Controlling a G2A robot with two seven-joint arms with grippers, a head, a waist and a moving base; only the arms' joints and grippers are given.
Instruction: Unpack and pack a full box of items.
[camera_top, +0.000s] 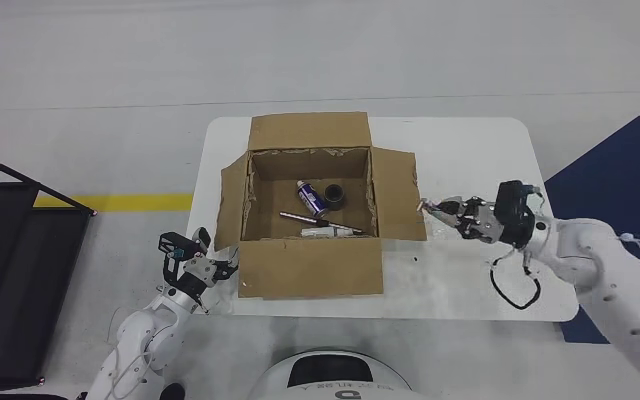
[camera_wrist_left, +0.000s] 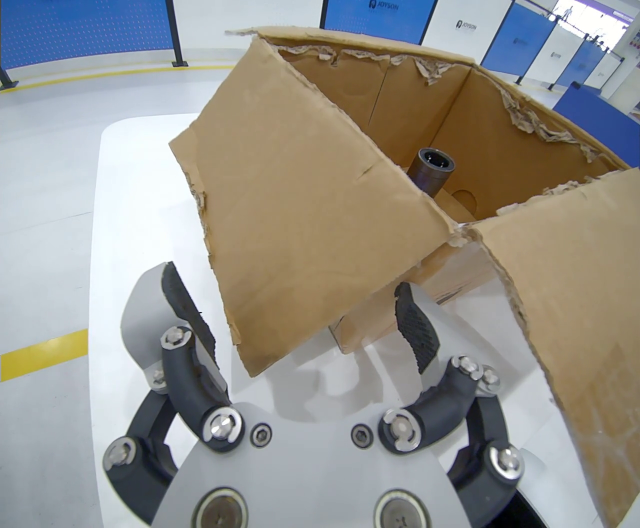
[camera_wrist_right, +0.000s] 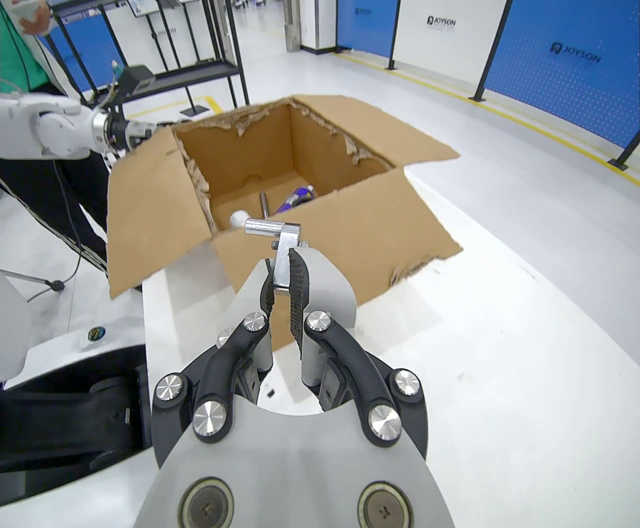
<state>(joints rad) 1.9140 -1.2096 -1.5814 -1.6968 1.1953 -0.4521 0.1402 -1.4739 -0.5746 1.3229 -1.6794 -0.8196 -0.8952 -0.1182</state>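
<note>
The right gripper (camera_wrist_right: 284, 270) is clamped on the flat stem of a small metal part (camera_wrist_right: 272, 227), which has a short shiny cylinder across its far end. It holds the part above the white desk (camera_top: 460, 280), just beside the nearest side flap of the open cardboard box (camera_wrist_right: 350, 220). Beyond that flap, inside the box, lie a purple and white tube (camera_top: 310, 196), a thin metal rod (camera_top: 297, 216), a white item (camera_top: 320, 232) and a dark metal sleeve (camera_wrist_left: 432, 167). The left gripper (camera_wrist_left: 287, 295) is spread wide and holds nothing. A corner of a box flap hangs between its fingers (camera_wrist_left: 417, 330); whether it touches them I cannot tell.
</note>
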